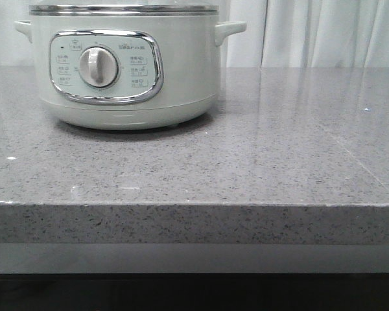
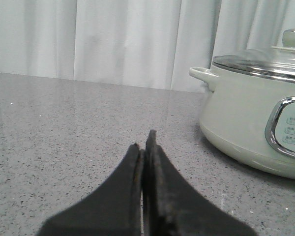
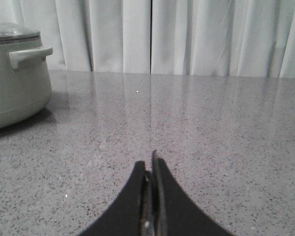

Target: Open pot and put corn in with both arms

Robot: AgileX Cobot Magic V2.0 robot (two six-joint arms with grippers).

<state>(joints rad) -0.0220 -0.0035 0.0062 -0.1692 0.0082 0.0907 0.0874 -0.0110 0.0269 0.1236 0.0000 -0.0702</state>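
The pot [image 1: 126,65], a pale mint-white cooker with a chrome-framed panel and round dial [image 1: 98,67], stands at the back left of the grey stone table. Its glass lid with a knob [image 2: 293,38] sits on the steel rim. The pot also shows in the left wrist view [image 2: 250,113] and the right wrist view [image 3: 14,73]. My left gripper [image 2: 143,142] is shut and empty, low over the table beside the pot. My right gripper [image 3: 149,162] is shut and empty over bare table away from the pot. The corn is out of view. Neither gripper shows in the front view.
The grey speckled table [image 1: 246,155] has its front edge [image 1: 194,204] near the camera. White curtains [image 1: 324,32] hang behind the table.
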